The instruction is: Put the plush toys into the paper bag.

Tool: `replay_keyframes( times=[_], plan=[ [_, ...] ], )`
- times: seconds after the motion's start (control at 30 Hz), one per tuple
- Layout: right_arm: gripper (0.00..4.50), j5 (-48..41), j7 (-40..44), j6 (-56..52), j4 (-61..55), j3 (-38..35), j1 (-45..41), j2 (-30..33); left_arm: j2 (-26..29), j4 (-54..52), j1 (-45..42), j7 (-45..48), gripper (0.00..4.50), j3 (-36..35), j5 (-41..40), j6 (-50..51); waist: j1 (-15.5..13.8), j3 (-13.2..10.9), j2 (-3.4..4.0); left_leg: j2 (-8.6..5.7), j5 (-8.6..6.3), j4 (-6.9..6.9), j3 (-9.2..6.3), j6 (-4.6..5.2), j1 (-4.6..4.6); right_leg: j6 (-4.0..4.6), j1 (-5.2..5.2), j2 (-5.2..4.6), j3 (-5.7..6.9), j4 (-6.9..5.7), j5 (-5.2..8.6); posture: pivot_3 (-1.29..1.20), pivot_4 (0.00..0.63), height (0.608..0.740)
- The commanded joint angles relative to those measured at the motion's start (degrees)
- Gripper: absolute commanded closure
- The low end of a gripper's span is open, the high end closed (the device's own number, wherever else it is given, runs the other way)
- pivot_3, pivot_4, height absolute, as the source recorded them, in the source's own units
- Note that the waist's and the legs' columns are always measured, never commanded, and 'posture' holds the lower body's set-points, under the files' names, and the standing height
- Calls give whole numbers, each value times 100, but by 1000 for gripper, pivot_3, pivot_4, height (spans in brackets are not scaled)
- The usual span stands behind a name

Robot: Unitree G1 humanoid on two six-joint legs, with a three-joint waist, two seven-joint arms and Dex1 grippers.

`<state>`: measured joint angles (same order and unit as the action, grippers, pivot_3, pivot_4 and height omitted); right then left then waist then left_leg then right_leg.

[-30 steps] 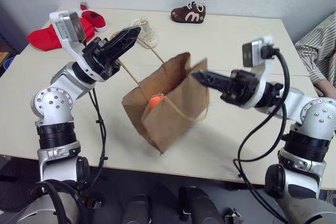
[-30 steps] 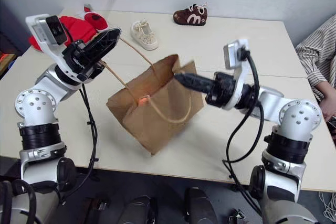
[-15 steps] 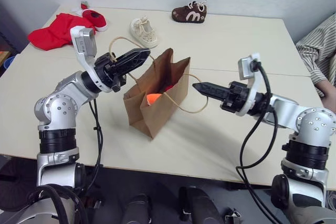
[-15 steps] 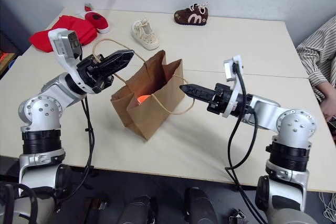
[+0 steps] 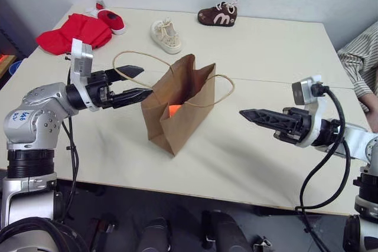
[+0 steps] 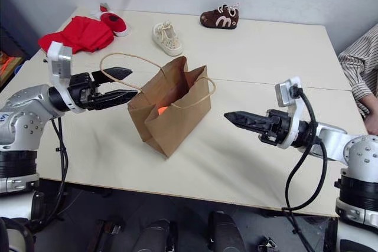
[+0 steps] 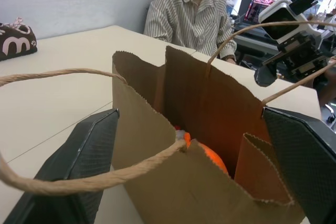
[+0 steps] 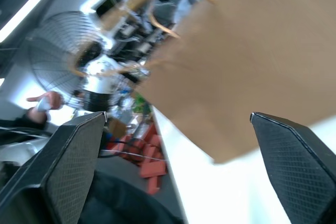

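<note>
1. Bag [image 5: 177, 107] upright near the middle of the worktop [image 5: 266, 57], mouth up and spread, one cord handle looped toward the left edge, the other toward the right.
2. Orange plush [image 5: 174, 110] down inside the bag, seen through the mouth; also visible in the left wrist view [image 7: 210, 158]. Something reddish just behind it, perhaps the red plush, too hidden to be sure.
3. Left gripper [image 5: 140, 82] released, fingers spread, level, tips just beside the bag's left wall with the left handle arching over and around the upper finger; nothing grasped. It was closed on the left handle and has just let go.
4. Right gripper [image 5: 251, 113] well apart from the bag, toward the right edge, pointing at it; fingers spread in the right wrist view [image 8: 173, 171], nothing between them.
5. Judged: bagging looks done or nearly done, since no plush lies loose on the worktop; both grippers empty and clear of the paper suits a finished drop.
6. Risk: left handle draped over the finger could tug and tip the light bag if the arm draws off sideways.
7. Off-task along the far edge: red cloth [image 5: 74, 32], red shoe [image 5: 111, 20], cream shoe [image 5: 165, 35], brown shoe [image 5: 217, 15]. Striped sleeve [image 5: 360, 57] of a person at the right edge.
</note>
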<state>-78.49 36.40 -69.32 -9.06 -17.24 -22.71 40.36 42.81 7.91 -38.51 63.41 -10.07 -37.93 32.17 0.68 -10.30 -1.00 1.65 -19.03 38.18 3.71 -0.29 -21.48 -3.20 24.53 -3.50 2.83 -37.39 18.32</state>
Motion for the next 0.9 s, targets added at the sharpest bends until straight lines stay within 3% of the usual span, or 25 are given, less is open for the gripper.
replay_keyframes(
  times=[0.03, 0.2, 0.4, 0.63, 0.83, 0.9],
  plan=[
    [0, 1074, 645, 886, -430, 437, 313, 80, 243, 167, 184, 108, 15, -24, 460, -534, 12, 0, 0, 0, 0, 0, 1, 0, 0, 0, 0, 0, -1, 0, 0, 0, 150, 740],
    [0, 2764, 1041, 2433, -832, 1423, 537, -253, 357, 207, 752, -73, 15, -138, 887, -947, 60, 0, 0, 1, 0, -2, 4, 1, 4, 0, 2, 1, -3, -3, 0, 0, 150, 740],
    [1985, 3179, 1513, 2956, -1014, 1949, 521, -684, 396, -29, 948, -6, 0, -308, 726, -873, 44, 0, 0, 1, -1, 2, 0, 0, 3, 0, 1, -4, -1, -5, 0, 0, 150, 740],
    [4466, 3497, 1369, 3134, -905, 2065, 474, -1041, 197, -638, 896, -412, 0, -746, -112, 170, 31, 0, -2, 0, -2, 6, -1, 2, 3, 0, -1, -8, -1, -6, 0, 0, 150, 740],
    [4466, 3623, 1399, 3224, -812, 2014, 410, -1051, 479, -523, 683, -517, 0, -1170, -796, 1168, 70, 0, -2, 1, -1, 6, -2, 0, 4, 0, -1, -5, 0, -9, 0, 0, 150, 740],
    [4466, 3670, 1425, 3290, -792, 1998, 398, -1062, 843, -461, 935, -204, 0, -776, -69, 567, 101, 0, -2, 0, 0, 6, -2, -1, 5, 0, 0, -5, 0, -10, 0, 0, 150, 740]
  ],
)
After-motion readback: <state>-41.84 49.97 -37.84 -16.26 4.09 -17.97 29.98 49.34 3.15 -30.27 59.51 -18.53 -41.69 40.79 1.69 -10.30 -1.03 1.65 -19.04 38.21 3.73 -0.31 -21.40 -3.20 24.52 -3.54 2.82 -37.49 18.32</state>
